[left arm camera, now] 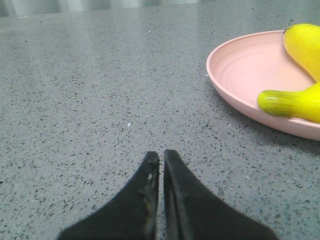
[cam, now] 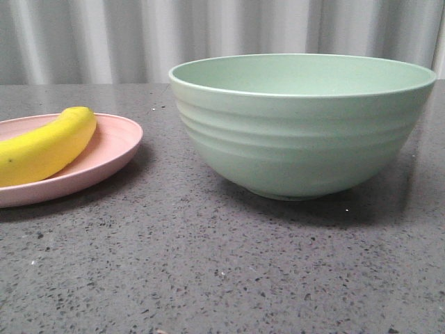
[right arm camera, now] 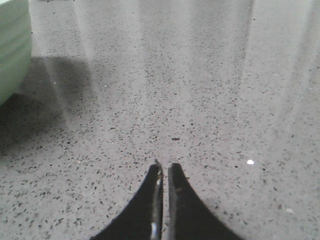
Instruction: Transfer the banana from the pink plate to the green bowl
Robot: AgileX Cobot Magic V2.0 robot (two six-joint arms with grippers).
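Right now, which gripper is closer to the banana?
Left. The left gripper, fingers shut, sits over bare table beside the pink plate holding the banana. The right gripper, also shut, sees mostly bare table and the edge of the green bowl.

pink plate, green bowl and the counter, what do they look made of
Pink plate: likely plastic, smooth with a soft sheen. Green bowl: probably matte plastic or fibre composite, with moulded ridges and an even colour. Counter: looks like speckled grey stone or quartz, slightly reflective.
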